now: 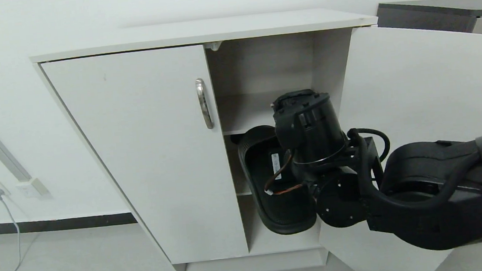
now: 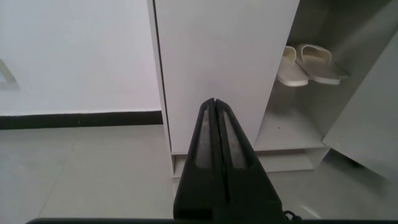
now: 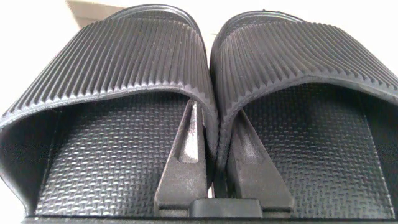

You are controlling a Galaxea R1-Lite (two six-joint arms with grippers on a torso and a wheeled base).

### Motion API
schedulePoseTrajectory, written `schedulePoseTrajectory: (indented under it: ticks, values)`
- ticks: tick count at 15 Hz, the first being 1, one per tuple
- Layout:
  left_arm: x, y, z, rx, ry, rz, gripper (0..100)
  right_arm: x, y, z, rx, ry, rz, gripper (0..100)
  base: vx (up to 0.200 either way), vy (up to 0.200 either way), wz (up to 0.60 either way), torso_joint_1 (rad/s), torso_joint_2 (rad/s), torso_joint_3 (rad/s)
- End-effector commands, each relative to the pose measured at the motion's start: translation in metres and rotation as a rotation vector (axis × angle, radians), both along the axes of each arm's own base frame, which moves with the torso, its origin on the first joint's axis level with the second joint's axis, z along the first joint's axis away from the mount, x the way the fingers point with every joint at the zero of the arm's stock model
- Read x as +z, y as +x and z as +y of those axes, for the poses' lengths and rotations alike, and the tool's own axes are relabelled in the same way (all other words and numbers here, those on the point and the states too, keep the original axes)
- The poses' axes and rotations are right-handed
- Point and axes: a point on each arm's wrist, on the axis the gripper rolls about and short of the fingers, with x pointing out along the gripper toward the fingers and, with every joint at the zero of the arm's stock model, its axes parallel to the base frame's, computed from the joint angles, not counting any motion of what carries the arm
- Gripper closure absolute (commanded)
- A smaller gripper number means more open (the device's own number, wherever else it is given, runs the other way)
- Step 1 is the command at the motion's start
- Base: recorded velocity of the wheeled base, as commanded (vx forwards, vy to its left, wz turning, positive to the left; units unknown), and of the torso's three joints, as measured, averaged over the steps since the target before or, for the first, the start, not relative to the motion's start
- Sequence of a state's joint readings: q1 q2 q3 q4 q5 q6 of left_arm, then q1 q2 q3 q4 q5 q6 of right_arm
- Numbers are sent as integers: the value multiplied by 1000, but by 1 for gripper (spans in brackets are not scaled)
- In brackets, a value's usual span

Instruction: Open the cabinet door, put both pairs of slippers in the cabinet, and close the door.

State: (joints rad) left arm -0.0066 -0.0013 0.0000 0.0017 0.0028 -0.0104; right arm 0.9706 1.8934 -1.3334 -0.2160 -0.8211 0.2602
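Pair of black ribbed rubber slippers (image 1: 261, 173) pinched at adjoining inner edges by right hand (image 3: 214, 165), so both are carried as one | held frame centre, in open white wooden cabinet (image 1: 138, 162) | left hand (image 2: 213, 112) closed, nothing held.

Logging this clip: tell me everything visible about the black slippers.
The black slippers are a matching pair of slides, rubbery-looking, with ribbed straps and fine-textured footbeds. They sit side by side; the right gripper has one of its jaws inside each, clamping the two inner edges together. In the head view they hang nearly upright, strap end up, heel end down, inside the open right half of the cabinet. Whether they touch a shelf cannot be told.
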Motion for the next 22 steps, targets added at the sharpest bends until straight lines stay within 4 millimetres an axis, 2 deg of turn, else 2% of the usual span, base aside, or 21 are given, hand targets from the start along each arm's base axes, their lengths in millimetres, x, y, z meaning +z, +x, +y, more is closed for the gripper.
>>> schedulePoseTrajectory:
  ticks: [1, 9, 20, 22]
  values:
    - [0, 0, 0, 1, 0, 1, 100, 10, 3, -1, -12, 28, -7, 100, 0, 0, 0, 0, 0, 0]
    - [0, 0, 0, 1, 0, 1, 100, 2, 6, 4, -15, 13, 18, 100, 0, 0, 0, 0, 0, 0]
    - [0, 0, 0, 1, 1, 1, 100, 1, 7, 5, -16, 9, 19, 100, 200, 0, 0, 2, 1, 2]
    - [0, 0, 0, -1, 0, 1, 100, -2, 9, 7, -16, 2, 23, 100, 0, 0, 0, 0, 0, 0]
